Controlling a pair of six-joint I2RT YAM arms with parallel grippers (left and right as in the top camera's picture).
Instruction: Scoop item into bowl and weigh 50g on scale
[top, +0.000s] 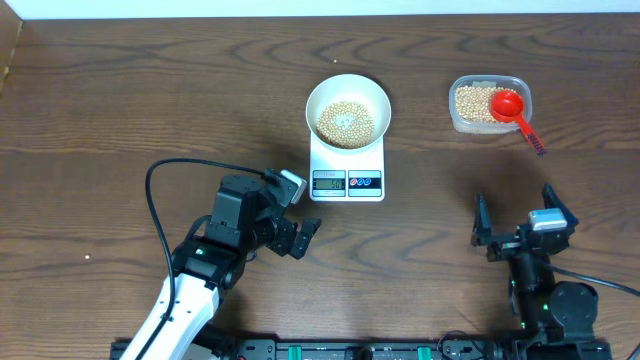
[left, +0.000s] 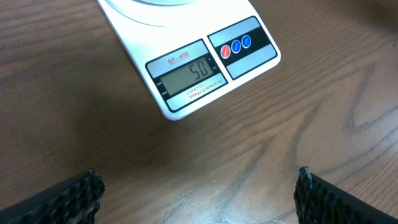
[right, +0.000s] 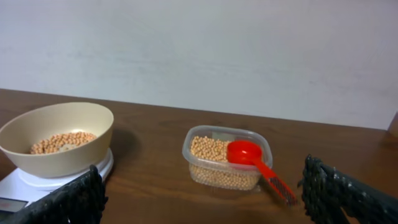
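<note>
The white bowl (top: 348, 108) stands on the white scale (top: 347, 182) and holds tan beans (top: 345, 123). The scale's display (left: 189, 77) reads 50. It also shows in the right wrist view, with the bowl (right: 59, 138) at the left. My left gripper (top: 303, 236) is open and empty, low over the table just in front of the scale (left: 199, 196). My right gripper (top: 515, 224) is open and empty at the front right, facing the tub (right: 202, 199).
A clear plastic tub (top: 488, 105) of beans stands at the back right, with a red scoop (top: 512, 108) resting in it, handle pointing to the front right. It shows in the right wrist view too (right: 225, 158). A black cable (top: 160, 200) loops left of the left arm.
</note>
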